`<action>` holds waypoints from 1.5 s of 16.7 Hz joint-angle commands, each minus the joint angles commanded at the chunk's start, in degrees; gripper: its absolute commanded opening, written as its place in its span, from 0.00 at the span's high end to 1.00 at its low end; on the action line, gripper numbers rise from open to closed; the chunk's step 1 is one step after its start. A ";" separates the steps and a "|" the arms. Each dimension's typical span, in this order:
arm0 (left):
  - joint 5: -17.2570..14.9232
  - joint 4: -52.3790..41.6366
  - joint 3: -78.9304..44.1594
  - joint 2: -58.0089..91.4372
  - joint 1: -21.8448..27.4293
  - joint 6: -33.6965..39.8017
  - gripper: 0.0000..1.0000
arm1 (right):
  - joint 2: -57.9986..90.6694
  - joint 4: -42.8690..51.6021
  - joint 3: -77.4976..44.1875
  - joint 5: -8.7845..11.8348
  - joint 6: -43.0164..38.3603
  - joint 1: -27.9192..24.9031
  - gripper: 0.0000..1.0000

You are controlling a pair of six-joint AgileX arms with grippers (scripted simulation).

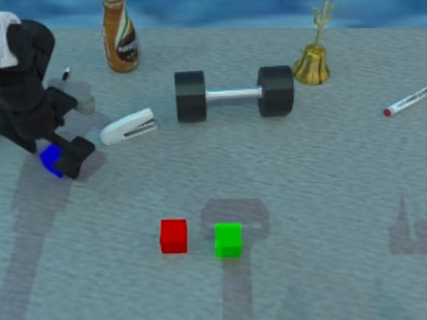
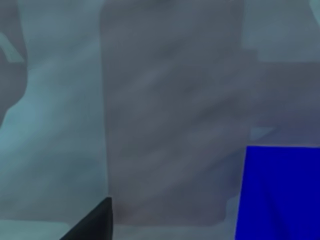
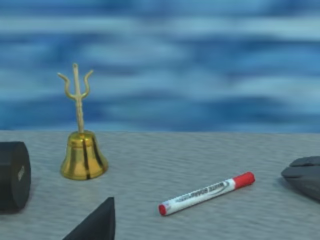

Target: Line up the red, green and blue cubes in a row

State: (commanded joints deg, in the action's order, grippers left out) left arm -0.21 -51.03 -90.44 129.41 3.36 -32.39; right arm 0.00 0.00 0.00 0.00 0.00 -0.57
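**Three cubes, two already side by side**

One red cube (image 1: 173, 236), one green cube (image 1: 228, 240) and one blue cube (image 1: 51, 160) lie on the desk (image 1: 320, 187). Red and green sit near the front centre, close together with a gap between them, red to the left. Blue lies far to the left, partly covered by the left pincer (image 1: 63, 157), whose fingers straddle it; whether they grip it I cannot tell. Behind lie one stapler (image 1: 129, 127), one dumbbell (image 1: 233, 94), one bottle (image 1: 120, 37), one bell (image 1: 313, 60) and one marker (image 1: 405, 102). The right pincer is out of the top view.
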 joint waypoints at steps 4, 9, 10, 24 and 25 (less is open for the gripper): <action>0.00 0.00 0.00 0.00 0.00 0.00 0.15 | 0.00 0.00 0.00 0.00 0.00 0.00 0.00; 0.00 0.00 0.00 0.00 0.00 0.00 0.53 | 0.00 0.00 0.00 0.00 0.00 0.00 0.00; 0.00 0.00 0.00 0.00 0.00 0.00 0.60 | 0.00 0.00 0.00 0.00 0.00 0.00 0.00; -0.43 -0.54 -0.16 -1.08 -0.04 0.28 1.00 | 0.00 0.00 0.00 0.00 0.00 0.00 0.00; -0.43 -0.73 -0.33 -1.12 -0.01 0.24 1.00 | 0.00 0.00 0.00 0.00 0.00 0.00 0.00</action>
State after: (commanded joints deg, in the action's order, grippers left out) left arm -0.64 -51.76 -90.78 128.29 3.35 -32.16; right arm 0.00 0.00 0.00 0.00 0.00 -0.57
